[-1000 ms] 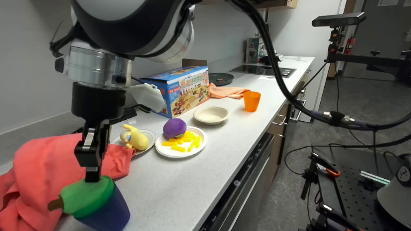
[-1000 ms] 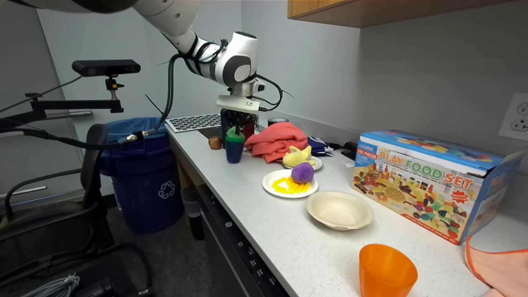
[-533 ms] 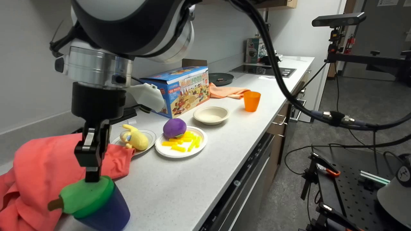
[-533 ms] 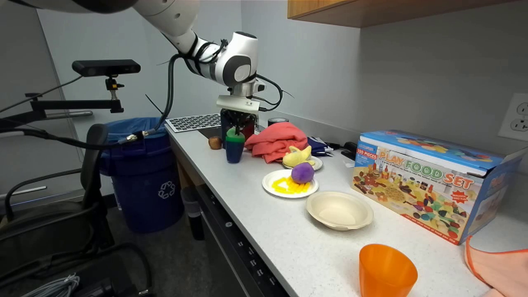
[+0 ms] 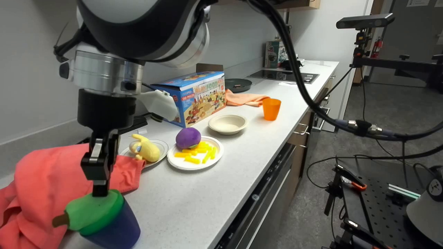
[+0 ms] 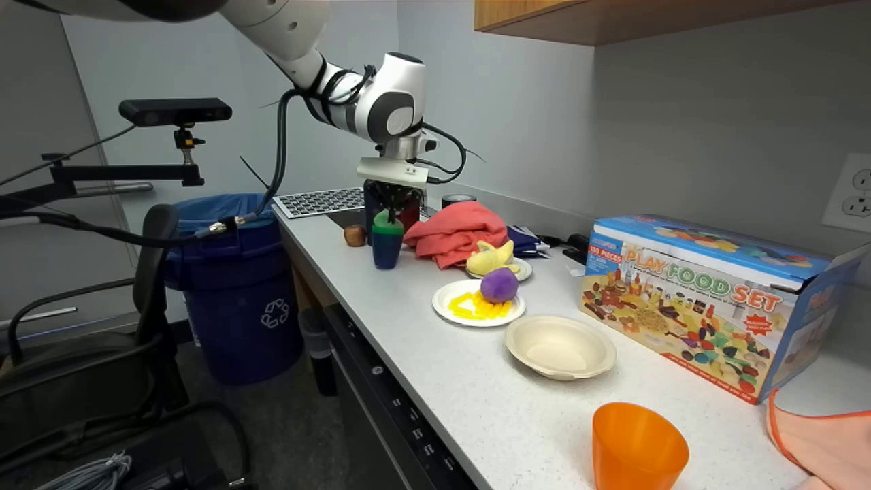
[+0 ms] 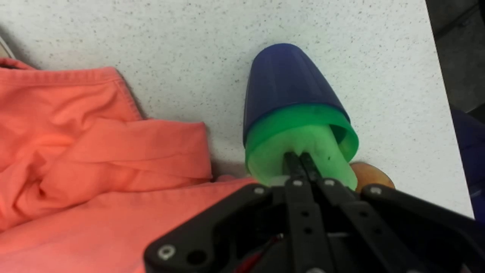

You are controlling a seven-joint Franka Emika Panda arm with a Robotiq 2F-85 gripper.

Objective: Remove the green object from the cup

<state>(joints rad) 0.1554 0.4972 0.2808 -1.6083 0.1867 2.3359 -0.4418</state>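
The cup (image 7: 286,79) is a dark blue tumbler with a green upper part. It stands upright on the counter in an exterior view (image 6: 387,250) and shows at the lower left in an exterior view (image 5: 119,226). The green object (image 7: 327,151) sits in the cup's mouth and bulges over the rim. It also shows in an exterior view (image 5: 86,207), with a brown stub at its end. My gripper (image 7: 298,154) points down onto its top. The fingers are almost together and pinch its surface, with a narrow gap at the tips. The object's lower part is hidden in the cup.
A coral cloth (image 5: 52,183) lies close beside the cup. A brown round item (image 6: 354,235) stands near the cup. A plate (image 5: 180,165) with a purple ball (image 5: 188,137), a bowl (image 5: 227,131), an orange cup (image 5: 271,109) and a play-food box (image 5: 204,100) stand further along the counter.
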